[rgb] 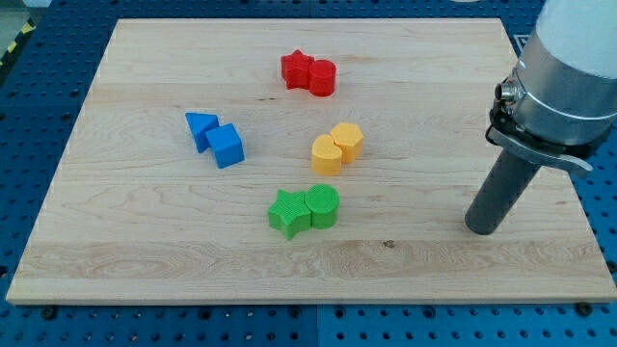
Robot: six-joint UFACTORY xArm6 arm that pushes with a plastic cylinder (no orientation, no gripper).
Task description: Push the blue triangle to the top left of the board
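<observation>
- Pale wooden board (145, 251) laid on a blue perforated table (29, 116); grain runs across the view; no wear visible.
- Hand: none fitted in the usual sense. The arm ends in a dark rod, nothing gripped, nothing to open or close. My tip (481, 231) rests on the board toward the view's right, well apart from every block.
- Nearest to my tip: green pair, a green star (287, 213) touching a green cylinder (324, 205), toward the view's bottom centre.
- Next: yellow pair, a yellow heart (327, 154) touching a yellow hexagon (348, 141), at centre.
- Red pair, a red star (298, 69) touching a red block (322, 78) of rounded form, toward the view's top centre.
- Farthest: blue triangle (201, 128), left of centre, touching a blue cube (226, 146) on its lower-right side.
- Judgement: the triangle has not reached the top-left corner. The cube sits on the side a push toward that corner would come from, so my tip likely must skirt it.
</observation>
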